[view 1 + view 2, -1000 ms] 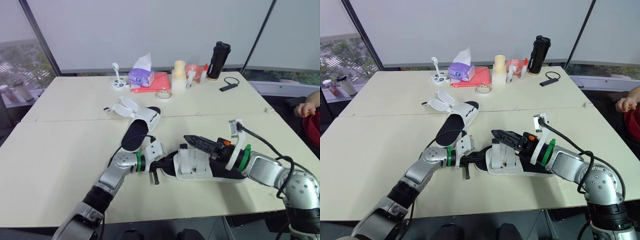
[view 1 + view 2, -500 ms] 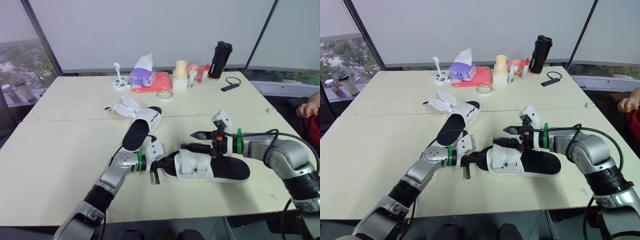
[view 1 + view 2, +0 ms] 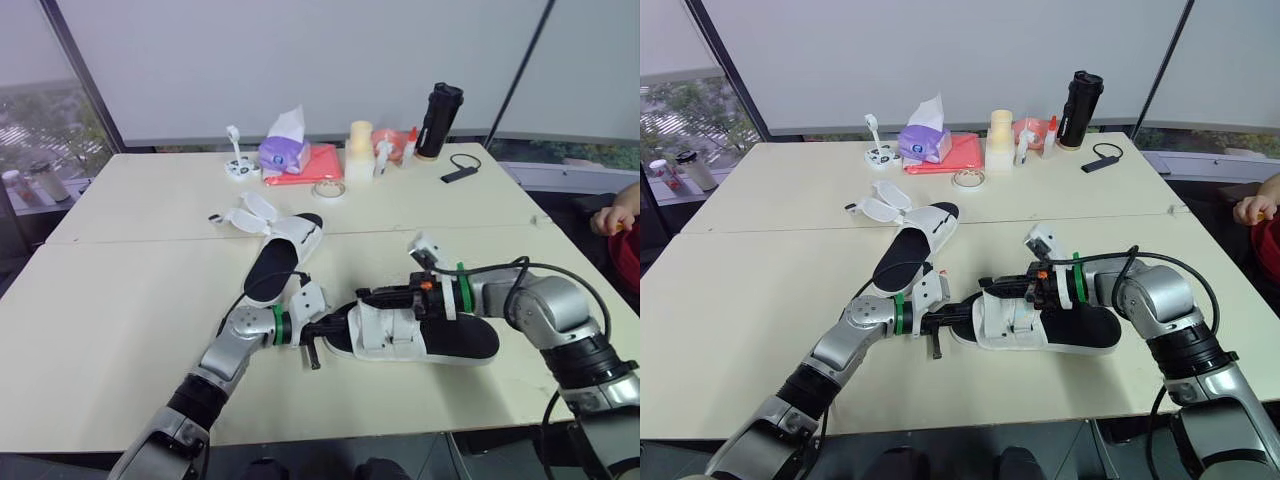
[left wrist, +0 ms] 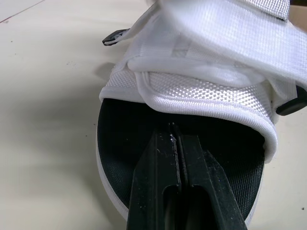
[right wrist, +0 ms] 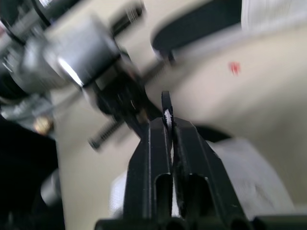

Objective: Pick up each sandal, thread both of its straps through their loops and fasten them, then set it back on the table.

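Near sandal (image 3: pixel 410 335): white woven-textured straps, black footbed, white sole rim. Far sandal (image 3: pixel 275 255): white straps, black footbed. Tabletop (image 3: pixel 120 300): plain cream. Tissue box (image 3: pixel 283 155): purple. Cloth (image 3: pixel 318 165) beside it: red. Bottle (image 3: pixel 440 120): black.

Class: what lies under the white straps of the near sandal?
Under the straps the black footbed shows at the open end. The left gripper, shut, lies on it and points in under them. Further in, the straps hide the footbed.
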Tool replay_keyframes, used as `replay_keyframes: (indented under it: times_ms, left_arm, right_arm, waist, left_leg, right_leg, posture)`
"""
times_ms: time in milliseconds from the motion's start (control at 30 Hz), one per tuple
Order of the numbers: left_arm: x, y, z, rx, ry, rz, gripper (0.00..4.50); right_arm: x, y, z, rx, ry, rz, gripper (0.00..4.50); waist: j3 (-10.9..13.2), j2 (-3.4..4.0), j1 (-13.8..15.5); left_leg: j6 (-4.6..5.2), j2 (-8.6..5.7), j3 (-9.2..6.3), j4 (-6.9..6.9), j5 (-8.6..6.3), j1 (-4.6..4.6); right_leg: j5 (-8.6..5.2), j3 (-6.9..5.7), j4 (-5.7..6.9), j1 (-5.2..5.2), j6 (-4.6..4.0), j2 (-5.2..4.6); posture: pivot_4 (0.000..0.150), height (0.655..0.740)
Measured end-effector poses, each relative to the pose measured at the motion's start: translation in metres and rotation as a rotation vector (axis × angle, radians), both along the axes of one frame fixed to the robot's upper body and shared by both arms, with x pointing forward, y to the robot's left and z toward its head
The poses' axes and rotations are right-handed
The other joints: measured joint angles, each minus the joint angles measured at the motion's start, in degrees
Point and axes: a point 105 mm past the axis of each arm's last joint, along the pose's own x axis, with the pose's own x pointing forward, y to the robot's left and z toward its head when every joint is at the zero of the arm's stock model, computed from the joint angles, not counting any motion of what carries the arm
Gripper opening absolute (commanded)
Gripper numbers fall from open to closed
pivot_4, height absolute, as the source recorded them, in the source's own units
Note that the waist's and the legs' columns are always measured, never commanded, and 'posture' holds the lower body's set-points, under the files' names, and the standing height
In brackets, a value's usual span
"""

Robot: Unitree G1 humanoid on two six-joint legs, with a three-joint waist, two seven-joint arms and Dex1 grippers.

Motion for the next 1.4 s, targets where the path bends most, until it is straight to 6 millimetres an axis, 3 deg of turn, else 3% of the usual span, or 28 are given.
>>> replay_keyframes:
  times_ms: [300,367,533,700,800,967,1033,1133,1233,1300,1400]
  left_arm:
    - [0.001,0.0,0.001,-0.001,-0.003,0.002,0.0]
    - [0.001,0.0,0.001,-0.001,-0.003,0.002,0.0]
    - [0.001,0.0,0.001,-0.001,-0.002,0.001,0.0]
    - [0.001,0.0,0.0,-0.001,0.0,0.004,0.0]
    - [0.001,0.0,0.0,-0.001,0.001,0.006,0.0]
    - [0.0,-0.001,0.0,-0.005,0.003,0.001,0.0]
    - [0.0,-0.001,0.0,-0.008,0.003,0.001,0.0]
    - [0.0,-0.001,0.001,-0.011,0.001,0.002,0.0]
    - [-0.003,-0.002,0.001,-0.027,0.002,0.003,0.0]
    - [-0.005,0.0,0.001,-0.051,0.016,0.015,0.0]
    - [-0.008,0.008,0.007,-0.087,0.061,0.05,0.0]
  right_arm:
    - [0.003,0.001,0.006,0.058,0.014,-0.044,0.04]
    - [0.008,0.0,0.002,0.035,-0.001,-0.083,0.04]
    - [0.025,-0.008,-0.03,-0.154,-0.039,-0.175,0.04]
    - [0.028,-0.008,-0.033,-0.202,-0.074,-0.161,0.04]
    - [0.029,-0.01,-0.038,-0.275,-0.104,-0.15,0.93]
    - [0.033,-0.021,-0.039,-0.369,-0.185,-0.155,3.53]
    - [0.034,-0.021,-0.028,-0.319,-0.236,-0.171,4.47]
    - [0.037,-0.024,0.015,-0.132,-0.289,-0.259,4.47]
    - [0.027,-0.052,0.053,0.036,-0.276,-0.374,4.47]
    - [0.013,-0.07,0.055,0.109,-0.2,-0.425,4.47]
    - [-0.019,-0.081,0.018,0.121,0.026,-0.43,4.47]
  waist:
    - [0.02,0.03,-0.19]
    - [0.02,0.03,-0.24]
    - [0.01,0.04,-0.4]
    - [-0.02,0.02,-0.75]
    - [-0.07,0.09,-1.08]
    - [-0.07,0.09,-1.03]
    - [-0.06,0.11,-1.06]
    - [-0.04,0.18,-1.01]
    - [-0.08,0.11,-0.73]
    - [-0.12,0.04,-0.81]
    - [-0.05,0.15,-1.17]
  left_leg:
    - [-0.01,-0.03,0.04,-0.04,0.0,-0.09]
    - [-0.01,-0.04,0.05,-0.04,-0.01,-0.11]
    - [-0.02,-0.04,0.16,-0.06,-0.01,-0.1]
    - [-0.03,-0.04,0.16,-0.07,-0.01,-0.07]
    - [-0.03,-0.03,0.16,-0.07,-0.02,-0.07]
    - [-0.03,-0.04,0.18,-0.11,-0.02,-0.1]
    - [-0.03,-0.05,0.19,-0.12,-0.02,-0.19]
    - [-0.03,-0.05,0.19,-0.12,-0.02,-0.3]
    - [-0.03,-0.02,0.17,-0.15,-0.02,-0.49]
    - [-0.04,-0.02,0.17,-0.24,-0.02,-0.59]
    - [-0.02,-0.01,0.19,-0.28,-0.01,-1.1]
  right_leg:
    - [0.01,-0.01,0.0,-0.1,-0.01,-0.23]
    - [0.01,-0.01,0.0,-0.12,-0.02,-0.29]
    - [0.01,-0.09,0.0,-0.13,-0.03,-0.5]
    - [0.02,-0.1,-0.01,-0.1,-0.03,-0.54]
    - [0.02,-0.16,-0.06,-0.13,-0.04,-0.61]
    - [0.01,-0.21,-0.16,-0.16,-0.04,-0.67]
    - [0.01,-0.22,-0.18,-0.11,-0.04,-0.68]
    - [0.02,-0.22,-0.15,-0.2,-0.03,-0.69]
    - [0.02,-0.31,-0.17,-0.31,-0.03,-0.7]
    - [0.02,-0.33,-0.21,-0.42,-0.03,-0.71]
    - [0.03,-0.36,-0.15,-1.0,0.0,-0.71]
  posture:
    - [0.15,0.74]
    - [0.15,0.74]
    - [0.15,0.74]
    - [0.15,0.74]
    - [0.15,0.74]
    - [0.15,0.74]
    - [0.15,0.74]
    - [0.15,0.74]
    - [0.15,0.74]
    - [0.15,0.74]
    - [0.15,0.74]
